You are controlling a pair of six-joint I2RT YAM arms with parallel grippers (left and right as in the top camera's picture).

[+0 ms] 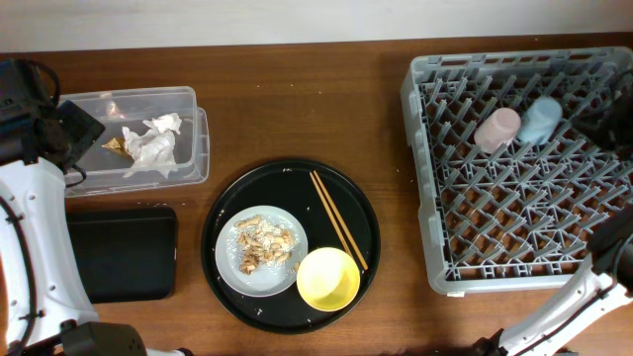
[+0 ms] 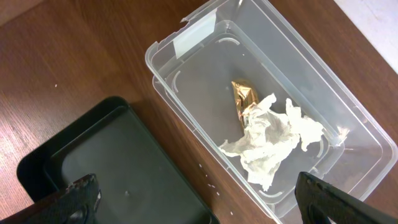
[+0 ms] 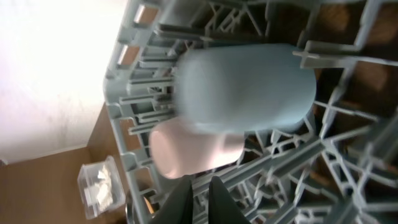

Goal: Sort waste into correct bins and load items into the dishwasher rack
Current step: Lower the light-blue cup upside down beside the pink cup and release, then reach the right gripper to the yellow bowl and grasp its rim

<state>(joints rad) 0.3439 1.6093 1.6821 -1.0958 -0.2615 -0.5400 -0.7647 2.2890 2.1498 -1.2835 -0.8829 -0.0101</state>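
Just pale sticker (image 2: 194, 36) on clear tub (image 2: 205, 87).

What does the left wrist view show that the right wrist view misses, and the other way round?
Left wrist only: the small gold-brown wrapper, the shallow black rectangular tray, and the left gripper, open. Right wrist only: the small blue cup and small pink cup lying side by side in the light-grey plastic dishwasher rack, and the right gripper, shut on nothing. Both: the clear rectangular plastic tub holding the crumpled white tissue, small and far off in the right wrist view, and the brown wooden table.
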